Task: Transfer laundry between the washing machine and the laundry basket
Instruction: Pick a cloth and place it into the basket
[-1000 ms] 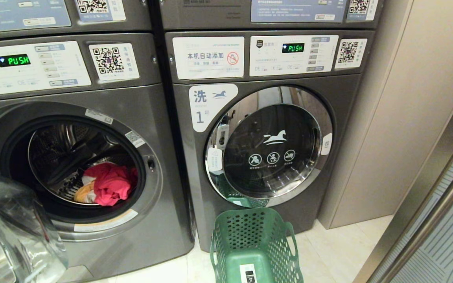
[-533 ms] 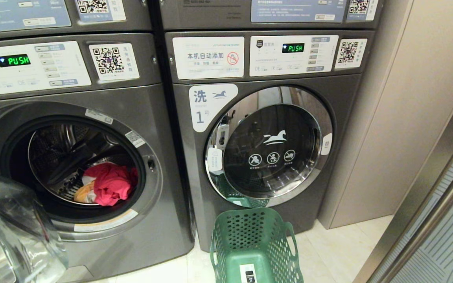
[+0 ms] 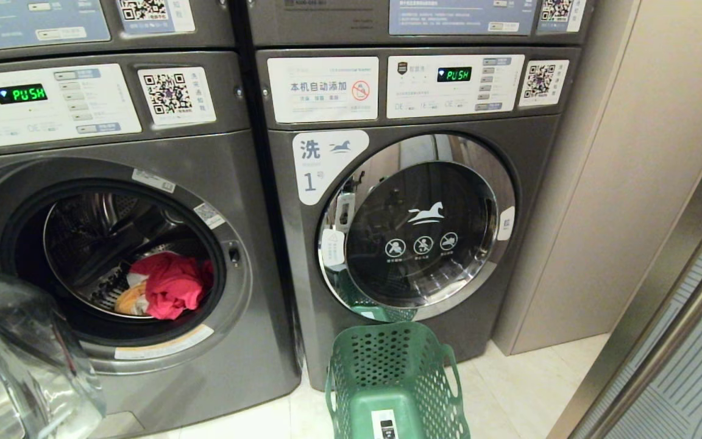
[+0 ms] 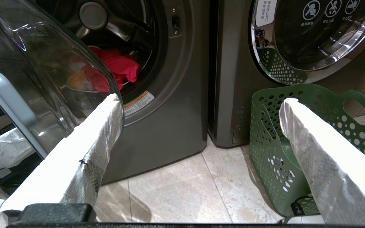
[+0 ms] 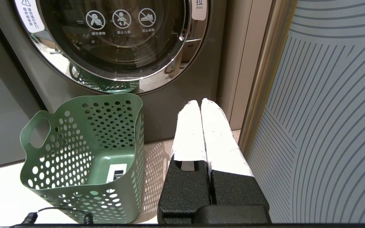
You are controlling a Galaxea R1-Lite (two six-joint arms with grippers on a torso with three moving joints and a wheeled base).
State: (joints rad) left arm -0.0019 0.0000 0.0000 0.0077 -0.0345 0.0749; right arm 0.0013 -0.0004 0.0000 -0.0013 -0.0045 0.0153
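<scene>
The left washing machine [image 3: 247,244] stands with its glass door [image 3: 16,360] swung open. Red laundry [image 3: 171,283] with a yellow and white piece lies in its drum, also seen as red laundry [image 4: 119,65]. An empty green laundry basket [image 3: 393,378] sits on the floor before the right machine. Neither arm shows in the head view. My left gripper [image 4: 198,101] is open, low over the floor, between the open machine and the basket [image 4: 265,133]. My right gripper [image 5: 200,103] is shut on nothing, beside the basket [image 5: 84,148].
The right washing machine [image 3: 424,225] has its round door closed. A beige wall panel [image 3: 607,183] and a patterned glass partition [image 5: 328,110] stand close on the right. The floor [image 4: 176,190] is pale tile. A thin black cable [image 5: 59,213] lies by the basket.
</scene>
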